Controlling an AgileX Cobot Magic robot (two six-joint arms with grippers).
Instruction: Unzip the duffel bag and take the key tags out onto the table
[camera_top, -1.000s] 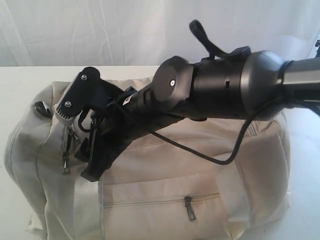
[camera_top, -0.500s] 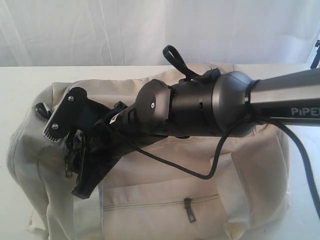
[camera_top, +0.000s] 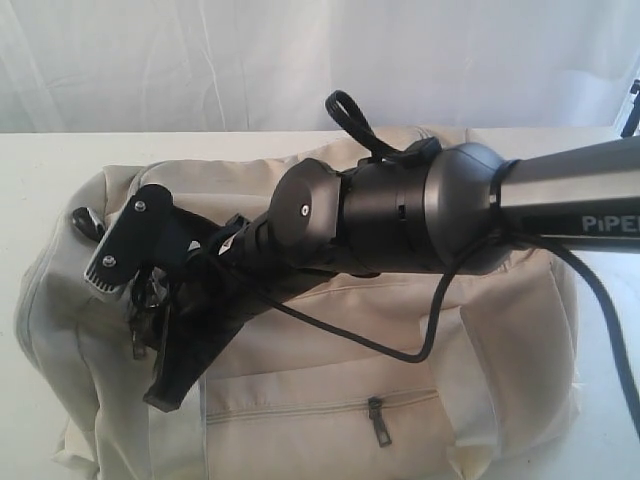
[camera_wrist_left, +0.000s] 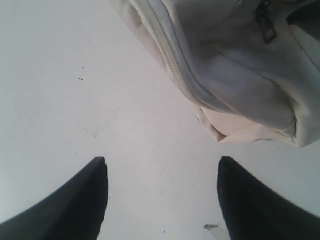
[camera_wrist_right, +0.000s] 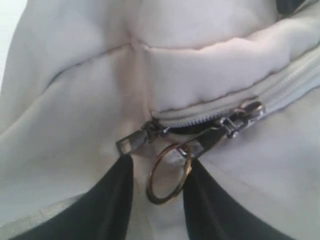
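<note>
Right fingers: the right gripper (camera_wrist_right: 159, 161) has its two black fingers (camera_wrist_right: 112, 205) close together, with only a narrow gap; a small round metal ring (camera_wrist_right: 169, 174) hangs in that gap; I cannot tell if the fingers pinch it yet
Ring and zip: the metal ring seems to hang from one of two dark metal zip pulls (camera_wrist_right: 134, 141) that meet on the main zip; a thin dark slit shows between them; the rest of the zip in view is closed
What changed: a second ago the right gripper sat higher over the bag; in the exterior view it has moved down toward 8 o'clock, then dipped a little more in the last half second; the thick black right arm (camera_top: 400, 215) slid toward 9 o'clock with it
What that means: I think the reaching is almost done and the tug on the zip comes next; the unzipping has hardly begun
Bag: the large cream-white fabric duffel bag (camera_top: 330, 390) lies on the broad white table (camera_top: 40, 160); the right gripper works at its 9 o'clock end; a small pocket zip (camera_top: 377, 418) at 6 o'clock is closed
Key tags: the bunch of small coloured plastic key tags is not in sight; most likely it is inside the duffel bag
Left fingers: the left gripper (camera_wrist_left: 162, 161) holds its black fingers wide apart with nothing between them; it hangs over bare table, near a corner of the duffel bag
</note>
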